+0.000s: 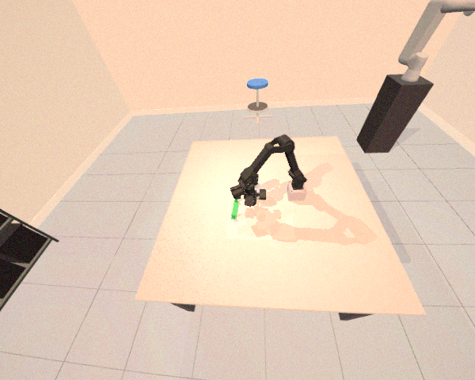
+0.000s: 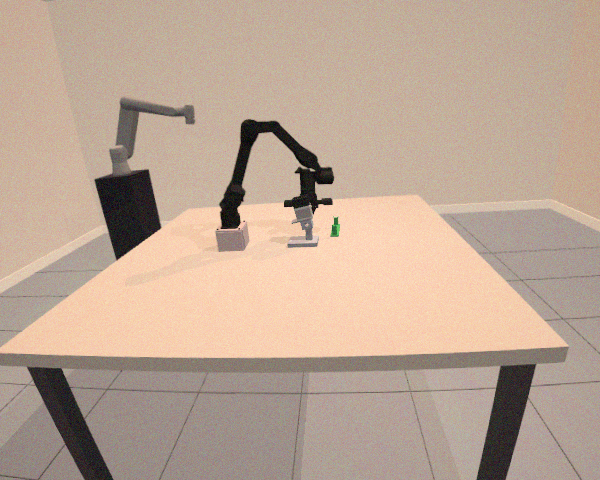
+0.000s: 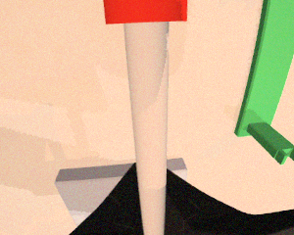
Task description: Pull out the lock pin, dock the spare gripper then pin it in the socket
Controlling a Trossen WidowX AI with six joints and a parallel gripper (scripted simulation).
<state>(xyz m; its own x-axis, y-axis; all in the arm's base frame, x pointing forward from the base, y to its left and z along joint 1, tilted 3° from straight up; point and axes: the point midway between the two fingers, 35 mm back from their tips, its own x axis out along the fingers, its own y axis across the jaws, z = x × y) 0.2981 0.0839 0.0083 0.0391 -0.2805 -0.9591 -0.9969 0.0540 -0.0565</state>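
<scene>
Pincer (image 1: 250, 202) (image 2: 310, 210) (image 3: 145, 168): one, yours, clenched on the pale shaft of the red-ended lock pin (image 3: 149, 98). Mount (image 2: 303, 241) (image 3: 95, 196): one, grey, standing on your table (image 1: 279, 278) (image 2: 300, 304) (image 3: 34, 64). Green piece: one, near the mount, on the table. Spare gripper: you cannot tell which piece.

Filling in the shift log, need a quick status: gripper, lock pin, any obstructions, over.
Gripper shut on red-ended lock pin. Pin's other end out of sight. Green piece close by, looks off to one side.
</scene>
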